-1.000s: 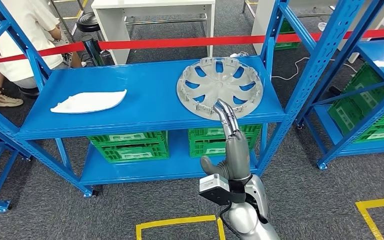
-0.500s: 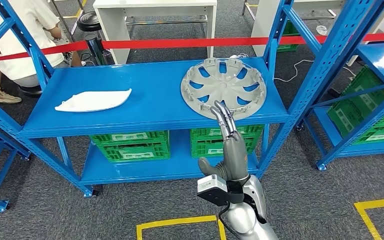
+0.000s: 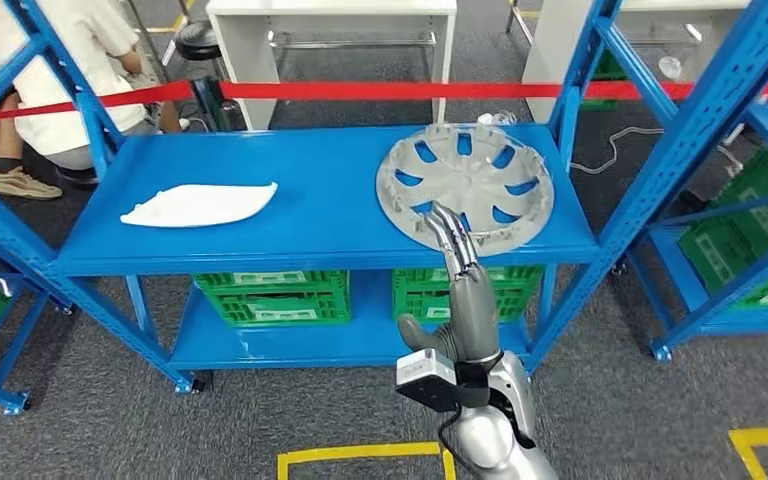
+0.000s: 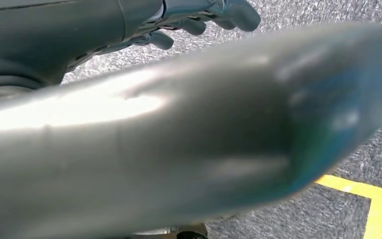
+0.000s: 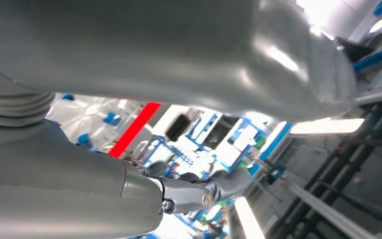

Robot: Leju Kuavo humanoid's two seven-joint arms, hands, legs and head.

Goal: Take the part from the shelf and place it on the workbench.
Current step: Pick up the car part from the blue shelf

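Reach step: right hand (image 3: 463,290) empty, fingers extended, near edge of round grey plastic wheel cover (image 3: 465,186) on blue metal shelf (image 3: 315,215). Left hand (image 4: 206,17) state unclear. Next: grip cover rim.

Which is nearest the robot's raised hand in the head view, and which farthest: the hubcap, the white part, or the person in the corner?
1. Hubcap: on the shelf's right side, directly at the right hand's fingers.
2. White part: on the same shelf, off to the left.
3. Person: behind the shelf, far left corner.
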